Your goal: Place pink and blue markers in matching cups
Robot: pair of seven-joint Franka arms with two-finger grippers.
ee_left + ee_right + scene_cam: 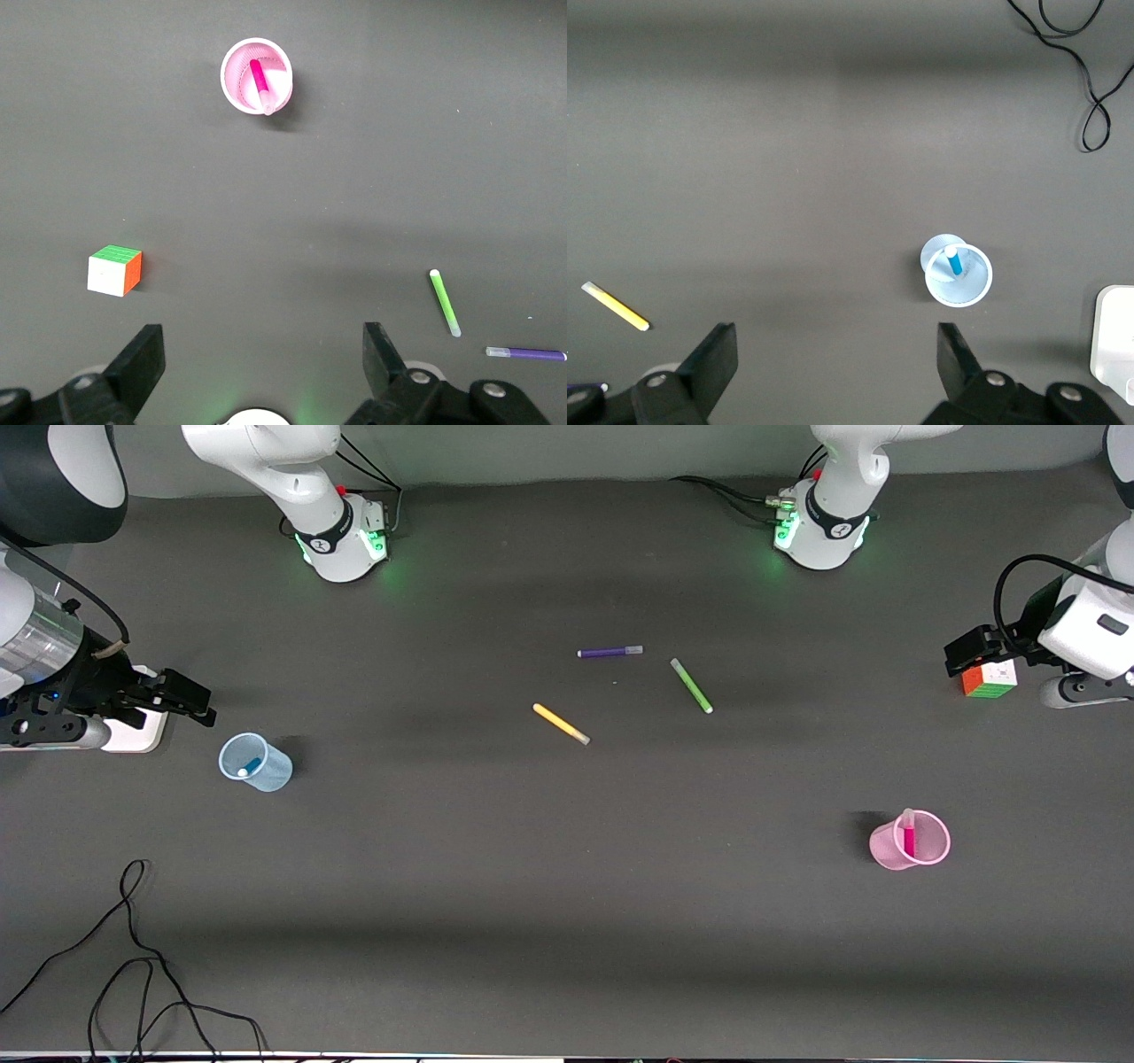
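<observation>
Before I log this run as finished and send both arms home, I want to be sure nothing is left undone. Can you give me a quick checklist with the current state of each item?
1. Pink marker standing in the pink cup: ok.
2. Blue marker inside the blue cup: ok.
3. Both cups upright: ok.
4. Left tool open and empty, above the table near the colour cube: ok.
5. Right tool open and empty, over the right arm's end of the table: ok.
6. Yellow pen, green pen and purple pen lying on the table, outside the cups: ok.

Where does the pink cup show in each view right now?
Front view: pink cup stands toward the left arm's end, pink marker in it.
Left wrist view: same cup, upper middle.
Right wrist view: not in it.
Shared landmark: green pen.
</observation>
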